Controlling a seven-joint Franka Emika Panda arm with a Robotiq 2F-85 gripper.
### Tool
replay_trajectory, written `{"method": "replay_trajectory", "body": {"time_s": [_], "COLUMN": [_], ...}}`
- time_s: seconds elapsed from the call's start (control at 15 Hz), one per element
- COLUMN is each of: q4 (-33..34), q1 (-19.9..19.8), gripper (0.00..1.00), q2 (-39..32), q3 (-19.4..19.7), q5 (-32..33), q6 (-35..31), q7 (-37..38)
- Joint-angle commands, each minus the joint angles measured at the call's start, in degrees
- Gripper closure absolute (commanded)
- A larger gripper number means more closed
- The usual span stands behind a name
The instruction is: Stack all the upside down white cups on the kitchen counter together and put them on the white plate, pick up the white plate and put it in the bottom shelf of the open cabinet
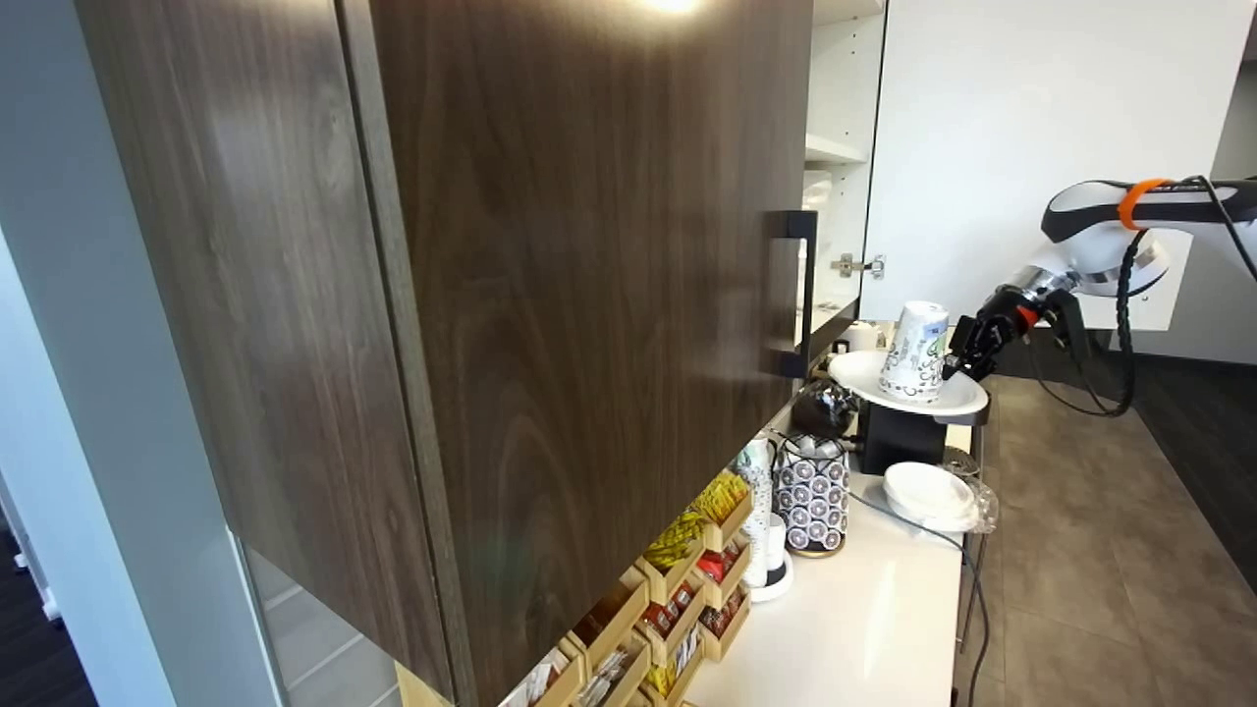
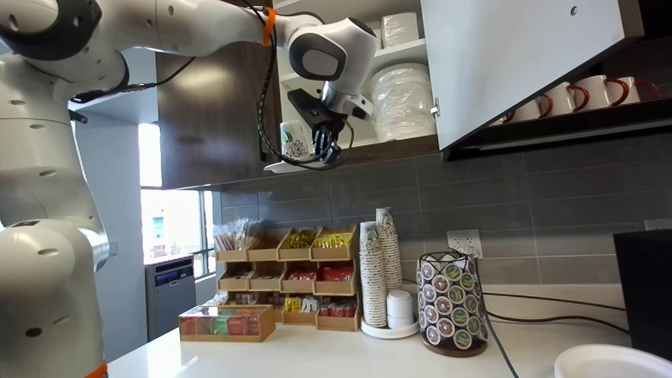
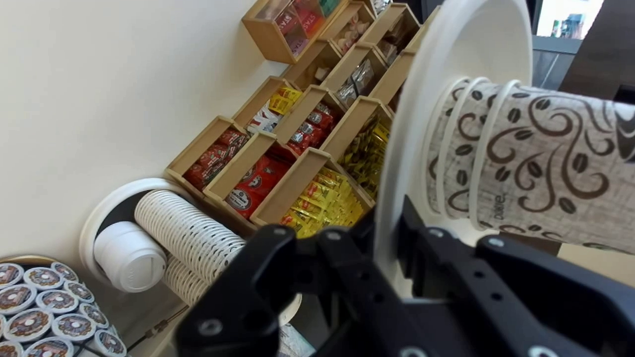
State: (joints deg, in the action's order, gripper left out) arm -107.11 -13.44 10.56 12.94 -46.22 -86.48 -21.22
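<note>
Likely shelving step: stacked paper cups on white plate.
Fingers grip its rim; next it should rise, level, over the edge of the bottom shelf.

Round white plate: cut by the wrist view's top edge; rim partly hidden behind the black metal tool, itself cropped at the bottom. Stack of white paper cups with brown scrollwork: runs past the right edge. White-rimmed round pods: cropped at left, small label print illegible. Open cabinet with white interior: largely concealed, in an exterior view, by its dark brown wood-grain door.
</note>
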Motion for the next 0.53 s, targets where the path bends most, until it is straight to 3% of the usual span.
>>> {"method": "replay_trajectory", "body": {"time_s": [0.0, 0.47], "q4": [0.2, 6.3], "q1": [0.7, 1.0], "gripper": [0.95, 0.95], "q2": [-0.1, -0.8], "q3": [0.7, 0.8], "q5": [0.1, -1.7], "q6": [0.1, 1.2], "q7": [0.1, 1.6]}}
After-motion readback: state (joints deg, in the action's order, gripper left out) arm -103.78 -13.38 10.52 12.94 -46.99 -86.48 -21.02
